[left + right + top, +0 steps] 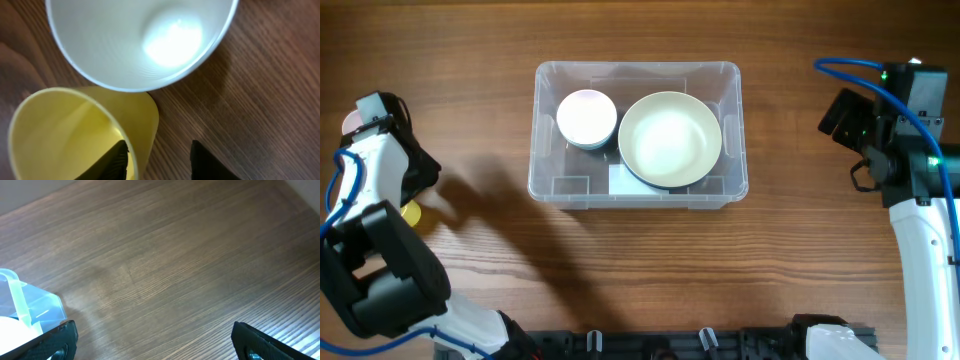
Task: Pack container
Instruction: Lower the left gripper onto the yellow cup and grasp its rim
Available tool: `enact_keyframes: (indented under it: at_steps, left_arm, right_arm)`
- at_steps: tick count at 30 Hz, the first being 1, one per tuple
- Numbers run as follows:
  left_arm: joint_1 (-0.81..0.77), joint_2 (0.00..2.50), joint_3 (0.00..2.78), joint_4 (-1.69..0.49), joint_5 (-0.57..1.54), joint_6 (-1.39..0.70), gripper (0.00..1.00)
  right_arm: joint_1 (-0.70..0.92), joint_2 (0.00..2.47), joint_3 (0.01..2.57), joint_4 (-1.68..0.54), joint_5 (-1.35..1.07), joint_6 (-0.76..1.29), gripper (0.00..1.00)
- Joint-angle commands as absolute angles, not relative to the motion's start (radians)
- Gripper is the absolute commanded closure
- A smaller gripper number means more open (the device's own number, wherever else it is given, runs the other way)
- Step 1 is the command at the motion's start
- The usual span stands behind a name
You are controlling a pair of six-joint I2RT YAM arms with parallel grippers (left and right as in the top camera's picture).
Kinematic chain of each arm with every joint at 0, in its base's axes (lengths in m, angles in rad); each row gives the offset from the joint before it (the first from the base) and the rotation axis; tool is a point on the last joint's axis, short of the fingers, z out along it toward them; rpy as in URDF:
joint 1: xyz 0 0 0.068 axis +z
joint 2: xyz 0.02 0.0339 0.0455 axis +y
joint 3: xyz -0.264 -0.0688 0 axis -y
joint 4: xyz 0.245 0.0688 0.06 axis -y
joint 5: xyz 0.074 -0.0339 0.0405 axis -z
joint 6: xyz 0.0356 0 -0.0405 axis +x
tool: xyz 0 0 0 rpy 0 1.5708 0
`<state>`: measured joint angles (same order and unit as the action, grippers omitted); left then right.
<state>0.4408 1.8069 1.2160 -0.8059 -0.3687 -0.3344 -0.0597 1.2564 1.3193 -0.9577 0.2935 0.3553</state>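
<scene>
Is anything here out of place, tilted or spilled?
Nothing looks spilled or damaged. The small bowl and large bowl sit in the container; a yellow cup and a white cup are outside, at the left gripper.

Left gripper (157, 155) jaws partly apart; right gripper (155, 330) spread wide.

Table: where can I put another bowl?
Bare wood lies between the container and the right arm, and in front of it. Crowded: inside the container, big bowl and small bowl; by the left hand, yellow cup, white cup.
</scene>
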Motion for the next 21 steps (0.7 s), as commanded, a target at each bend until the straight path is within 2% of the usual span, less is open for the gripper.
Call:
enact_keyframes:
  at_steps: [1,4,7,21]
  left_arm:
    - [0.448,1.818,1.21,-0.8,-0.357,-0.321,0.73]
    - [0.448,1.818,1.21,-0.801,-0.357,-0.321,0.89]
    - [0.448,1.818,1.21,-0.801,-0.356,-0.321,0.96]
    - [0.432,1.689,1.249,-0.866,-0.319,-0.321,0.96]
  right_arm:
    - [-0.06,1.255,1.331,-0.958,0.314,0.367,0.0]
    - [-0.06,1.255,1.331,-0.958,0.314,0.367,0.0]
    - [-0.06,1.255,1.331,-0.958,0.314,0.367,0.0]
    - [-0.06,1.255,1.331,-0.958,0.314,0.367,0.0]
